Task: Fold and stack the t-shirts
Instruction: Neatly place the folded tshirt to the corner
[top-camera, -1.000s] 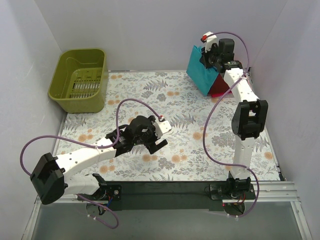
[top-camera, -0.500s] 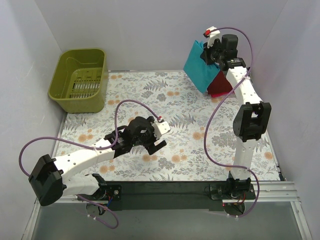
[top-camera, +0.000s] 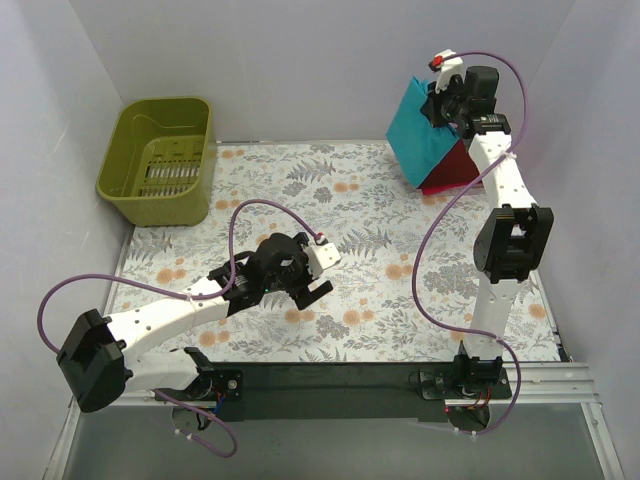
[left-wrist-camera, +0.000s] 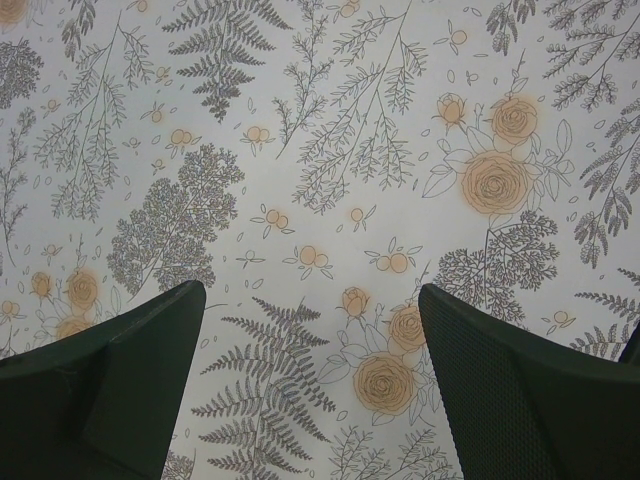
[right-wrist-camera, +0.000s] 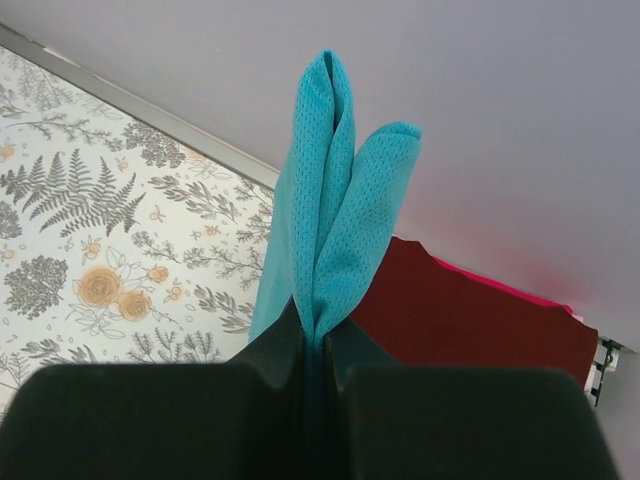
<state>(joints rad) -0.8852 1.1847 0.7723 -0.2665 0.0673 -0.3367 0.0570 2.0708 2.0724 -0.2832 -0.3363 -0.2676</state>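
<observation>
A folded teal t-shirt (top-camera: 420, 132) hangs in the air at the back right, pinched by my right gripper (top-camera: 437, 102), which is shut on it. In the right wrist view the teal cloth (right-wrist-camera: 340, 210) rises from between the closed fingers (right-wrist-camera: 285, 350). Below it lies a dark red folded t-shirt (top-camera: 452, 170), seen again as dark red cloth (right-wrist-camera: 470, 320) with a pink edge (right-wrist-camera: 525, 293) under it. My left gripper (top-camera: 307, 291) hovers open over the middle of the table, with only flowered cloth between its fingers (left-wrist-camera: 110, 380).
An olive-green plastic basket (top-camera: 160, 160) stands at the back left corner. The table is covered by a flowered cloth (top-camera: 340, 210). White walls close in the back and both sides.
My right gripper has lifted the teal t-shirt higher and moved it to the right, over the dark red t-shirt. The left arm has barely moved.
</observation>
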